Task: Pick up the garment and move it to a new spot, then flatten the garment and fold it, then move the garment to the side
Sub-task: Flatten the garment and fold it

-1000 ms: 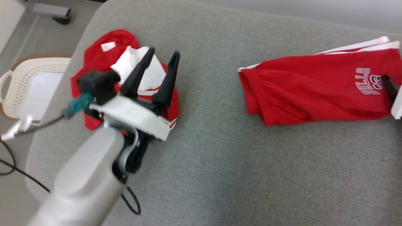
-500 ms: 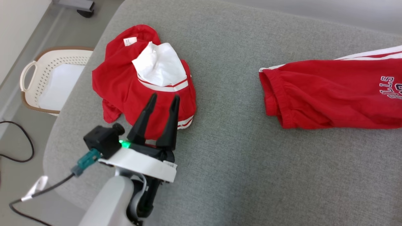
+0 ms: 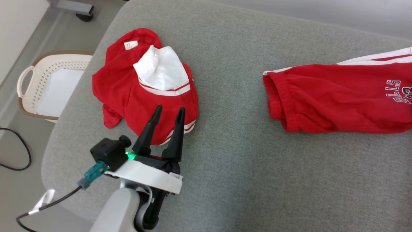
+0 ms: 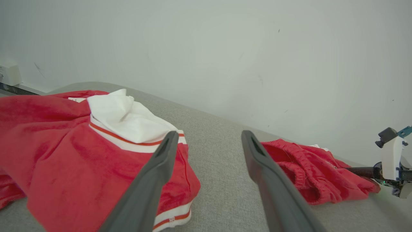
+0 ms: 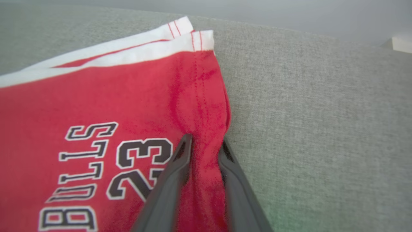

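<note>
The garment, red shorts (image 3: 338, 96) with white side stripes and a "BULLS 23" print, lies folded over at the right of the grey cushion. In the right wrist view my right gripper (image 5: 205, 140) is shut on a pinched fold of the shorts (image 5: 96, 96) near their hem corner. My left gripper (image 3: 170, 108) stands open, its fingertips over the near edge of a crumpled red and white garment (image 3: 128, 93) on the cushion's left. In the left wrist view the left gripper (image 4: 210, 133) holds nothing, with the crumpled garment (image 4: 64, 145) to its left and the shorts (image 4: 305, 167) to its right.
The grey cushion (image 3: 241, 177) has bare fabric between the two garments and along its near side. A cream laundry basket (image 3: 54, 57) stands on the floor beyond the cushion's left edge. A black cable (image 3: 19, 151) trails on the floor there. A pale wall rises behind the cushion.
The head camera has shifted. My left gripper has drawn back from over the crumpled garment's middle to its near edge, still open. My right gripper has closed on the shorts.
</note>
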`<state>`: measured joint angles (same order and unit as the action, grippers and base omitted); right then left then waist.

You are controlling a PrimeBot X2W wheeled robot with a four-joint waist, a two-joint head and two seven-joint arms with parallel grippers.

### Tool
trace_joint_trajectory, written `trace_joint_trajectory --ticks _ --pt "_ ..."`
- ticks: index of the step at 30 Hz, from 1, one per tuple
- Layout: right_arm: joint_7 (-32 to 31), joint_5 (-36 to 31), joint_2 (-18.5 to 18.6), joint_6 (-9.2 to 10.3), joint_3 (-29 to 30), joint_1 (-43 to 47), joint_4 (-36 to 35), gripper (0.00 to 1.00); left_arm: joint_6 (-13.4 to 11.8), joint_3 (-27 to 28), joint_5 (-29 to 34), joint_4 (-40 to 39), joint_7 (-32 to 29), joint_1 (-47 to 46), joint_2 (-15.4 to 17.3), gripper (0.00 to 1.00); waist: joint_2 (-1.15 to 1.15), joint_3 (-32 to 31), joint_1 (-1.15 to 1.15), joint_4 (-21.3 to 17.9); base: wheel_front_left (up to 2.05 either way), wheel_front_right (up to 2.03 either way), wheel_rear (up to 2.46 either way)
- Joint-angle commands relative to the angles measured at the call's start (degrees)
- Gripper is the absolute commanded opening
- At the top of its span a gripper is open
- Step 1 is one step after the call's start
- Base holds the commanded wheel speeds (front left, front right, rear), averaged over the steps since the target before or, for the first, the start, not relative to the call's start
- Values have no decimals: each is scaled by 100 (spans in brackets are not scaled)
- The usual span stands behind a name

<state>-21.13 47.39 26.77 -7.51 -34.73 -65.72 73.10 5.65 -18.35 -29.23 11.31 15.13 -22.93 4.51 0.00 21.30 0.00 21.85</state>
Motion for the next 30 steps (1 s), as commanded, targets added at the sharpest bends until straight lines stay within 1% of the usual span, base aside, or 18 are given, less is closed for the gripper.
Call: trace_joint_trajectory --ticks 1,4,5,9,13,17,21,24,30 --pt "63 -48 -105 9 -14 315 133 0 30 51 96 19 1 76 -12 100 0 -41 0 -28 0 0 0" --pt "518 -36 -151 9 100 284 107 0 63 124 275 -2 1 107 -19 100 0 -142 0 -105 0 0 0" --pt "518 -36 -151 9 100 284 107 0 63 124 275 -2 1 107 -19 100 0 -142 0 -105 0 0 0" --pt "1037 75 -262 9 249 355 80 0 75 254 551 -14 1 182 -15 100 0 -338 0 -268 0 0 0" --pt "1405 195 -389 9 344 557 10 0 65 382 811 0 1 309 28 100 0 -562 0 -526 0 0 0" --pt "1721 329 -449 10 373 801 -221 0 17 538 1057 -7 1 474 65 100 0 -752 0 -892 0 0 0" --pt "2042 463 -407 10 407 1093 -451 0 -12 651 1305 -22 2 664 63 100 0 -908 0 -1223 0 0 0" --pt "2227 530 -369 10 404 1317 -584 0 -16 752 1372 -12 2 788 30 100 0 -1010 0 -1425 0 0 0" --pt "2505 508 -201 10 331 1569 -640 0 7 827 1527 44 2 1054 -50 100 0 -1206 0 -1637 0 0 0"
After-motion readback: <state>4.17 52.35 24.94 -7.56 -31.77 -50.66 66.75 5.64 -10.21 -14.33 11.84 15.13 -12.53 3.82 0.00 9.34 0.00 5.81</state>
